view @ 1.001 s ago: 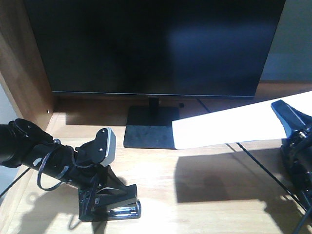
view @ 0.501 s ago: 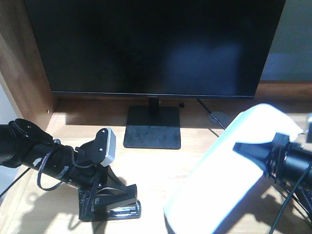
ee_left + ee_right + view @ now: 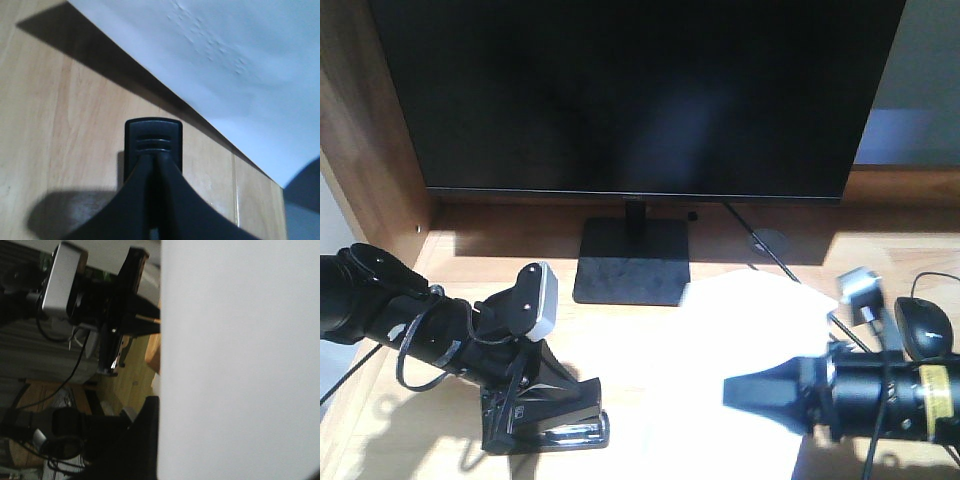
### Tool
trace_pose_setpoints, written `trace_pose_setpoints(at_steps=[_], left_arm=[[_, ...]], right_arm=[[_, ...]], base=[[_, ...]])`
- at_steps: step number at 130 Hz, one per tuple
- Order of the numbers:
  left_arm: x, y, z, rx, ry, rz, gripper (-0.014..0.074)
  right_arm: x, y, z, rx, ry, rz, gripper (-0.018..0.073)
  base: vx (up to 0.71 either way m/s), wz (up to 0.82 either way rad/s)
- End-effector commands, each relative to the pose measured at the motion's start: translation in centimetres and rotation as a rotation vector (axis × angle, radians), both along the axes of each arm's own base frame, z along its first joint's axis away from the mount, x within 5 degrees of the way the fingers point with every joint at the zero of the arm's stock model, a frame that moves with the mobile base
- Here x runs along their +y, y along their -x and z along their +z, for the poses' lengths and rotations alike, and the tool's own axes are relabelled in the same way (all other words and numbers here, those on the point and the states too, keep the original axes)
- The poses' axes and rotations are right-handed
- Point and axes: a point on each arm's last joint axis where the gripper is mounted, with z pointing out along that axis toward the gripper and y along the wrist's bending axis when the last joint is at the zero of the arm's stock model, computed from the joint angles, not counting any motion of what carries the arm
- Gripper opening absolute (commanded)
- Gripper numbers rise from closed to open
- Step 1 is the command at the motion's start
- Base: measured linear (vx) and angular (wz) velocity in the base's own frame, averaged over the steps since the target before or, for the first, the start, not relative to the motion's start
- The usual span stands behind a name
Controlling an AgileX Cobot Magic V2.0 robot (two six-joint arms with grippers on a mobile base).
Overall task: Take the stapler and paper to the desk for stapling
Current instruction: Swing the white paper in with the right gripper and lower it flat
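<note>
Two things held: right end effector [image 3: 748, 390] is pinched shut on the paper [image 3: 745, 325], which hung in the air a second ago and is still being lowered toward the table [image 3: 460, 260], 4 o'clock of the monitor stand [image 3: 632, 262]. Left end effector [image 3: 538, 412] is clamped on the stapler [image 3: 565, 428] at 7 o'clock, so stapling looks close; no containers in sight

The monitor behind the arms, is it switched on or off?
Apparently off: the monitor has a wholly dark screen with only faint reflections. Standby cannot be excluded.
</note>
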Motion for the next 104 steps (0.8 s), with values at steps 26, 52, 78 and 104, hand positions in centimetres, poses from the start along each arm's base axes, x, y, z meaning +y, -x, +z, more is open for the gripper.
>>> trace_pose_setpoints(at_steps=[26,52,78,104], left_arm=[[-0.6,0.0,1.9,-0.028,0.065,-0.001,-0.0006],[-0.6,0.0,1.9,-0.028,0.065,-0.001,-0.0006],[-0.6,0.0,1.9,-0.028,0.065,-0.001,-0.0006],[-0.6,0.0,1.9,-0.028,0.065,-0.001,-0.0006]], right_arm=[[1.3,0.8,1.2,-0.064,-0.053,0.139,-0.0003],[0.4,0.3,-0.7,-0.085,0.191,0.096,-0.0003],[-0.1,-0.2,-1.4,-0.135,0.297,0.061,-0.0003],[-0.1,-1.1,-2.2,-0.157,0.294,0.036,-0.0003]], base=[[0.00,0.00],[0.00,0.00],[0.00,0.00],[0.00,0.00]])
